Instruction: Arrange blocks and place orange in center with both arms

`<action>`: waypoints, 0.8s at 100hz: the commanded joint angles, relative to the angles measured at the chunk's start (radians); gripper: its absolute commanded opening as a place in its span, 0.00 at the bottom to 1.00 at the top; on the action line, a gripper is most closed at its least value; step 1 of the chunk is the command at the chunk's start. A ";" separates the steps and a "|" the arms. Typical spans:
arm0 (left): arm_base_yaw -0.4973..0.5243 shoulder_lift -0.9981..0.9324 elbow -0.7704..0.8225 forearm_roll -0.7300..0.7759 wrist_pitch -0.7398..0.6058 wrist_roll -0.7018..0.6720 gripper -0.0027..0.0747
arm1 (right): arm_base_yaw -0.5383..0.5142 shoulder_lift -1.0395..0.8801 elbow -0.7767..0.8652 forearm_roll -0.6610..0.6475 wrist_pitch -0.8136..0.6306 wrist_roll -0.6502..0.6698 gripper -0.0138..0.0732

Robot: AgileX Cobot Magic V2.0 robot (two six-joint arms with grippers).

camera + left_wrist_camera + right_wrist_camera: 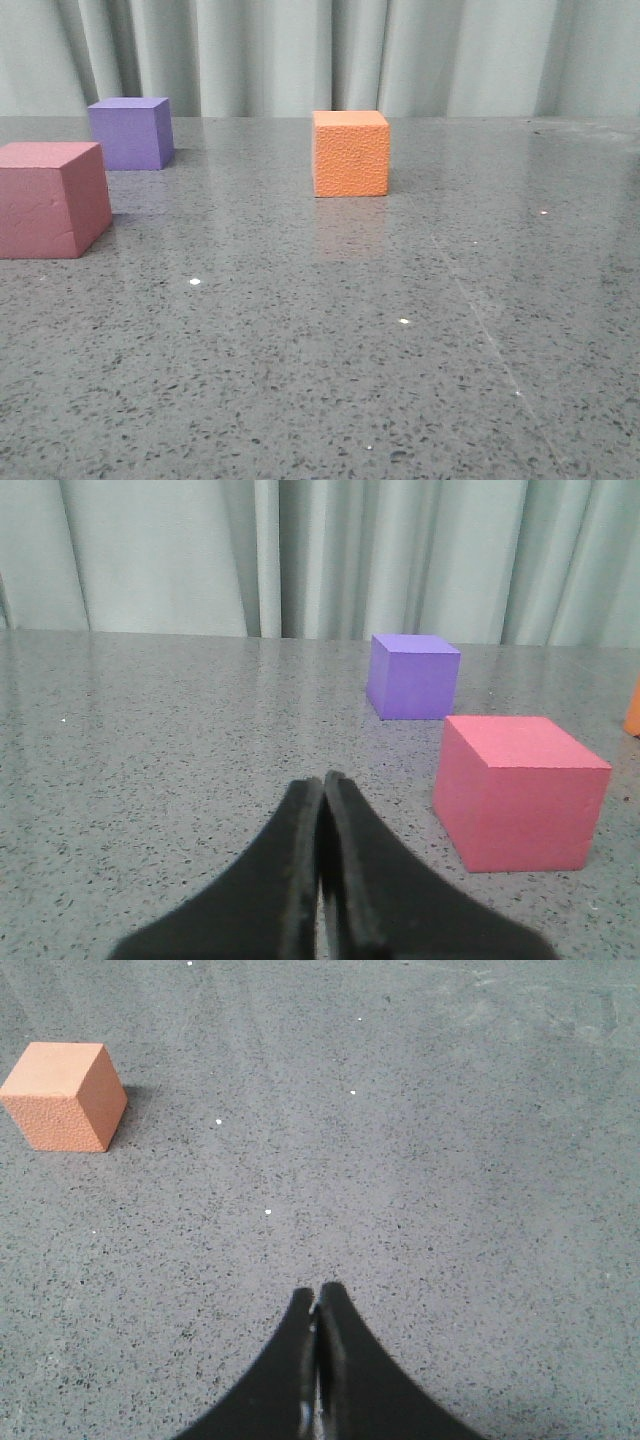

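Three foam blocks stand on the grey speckled table (330,340). The orange block (350,153) sits mid-table toward the back. The purple block (130,132) is at the back left, and the pink-red block (50,198) is nearer, at the left edge of the front view. Neither arm shows in the front view. My left gripper (322,780) is shut and empty, low over the table, with the pink-red block (520,790) and purple block (412,675) ahead of it. My right gripper (318,1291) is shut and empty, well apart from the orange block (65,1095).
A pale grey-green curtain (320,55) hangs behind the table's far edge. A sliver of the orange block (633,708) shows at the edge of the left wrist view.
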 commanded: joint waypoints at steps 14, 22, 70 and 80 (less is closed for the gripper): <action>-0.009 -0.034 0.055 -0.008 -0.087 0.001 0.01 | -0.007 0.005 -0.024 -0.041 -0.057 -0.009 0.08; -0.009 -0.034 0.055 -0.008 -0.087 0.001 0.01 | -0.007 0.005 -0.023 -0.041 -0.051 -0.009 0.08; -0.009 -0.034 0.055 -0.008 -0.087 0.001 0.01 | -0.160 -0.222 0.250 -0.022 -0.270 -0.009 0.08; -0.009 -0.034 0.055 -0.008 -0.087 0.001 0.01 | -0.229 -0.305 0.326 0.040 -0.338 -0.011 0.08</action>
